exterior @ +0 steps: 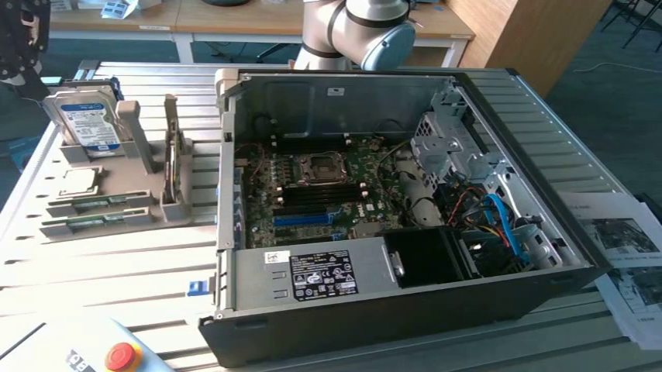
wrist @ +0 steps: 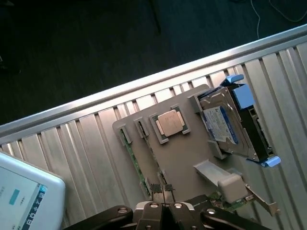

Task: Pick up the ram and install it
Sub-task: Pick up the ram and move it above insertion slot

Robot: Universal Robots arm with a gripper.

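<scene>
- Ram: two green sticks lay flat in their slots at the front of the grey holder, on the exterior view's left of the open computer case, all on the slatted worktop.
- The claw hung above the holder with its fingers pressed together and nothing between them. In the wrist view it sat near one end of the sticks, not touching them.
- The hard drive and the processor chip sat right beside the sticks, so picking the right target mattered.
- My take: this looked like the approach before the grab. To do it well, the fingers needed to come apart before going down.
- I'd have lined them up across the thin edges, near the stick's middle, and kept clear of the holder's walls.
- A straight, level lift seemed safest so the stick wouldn't jam.
</scene>
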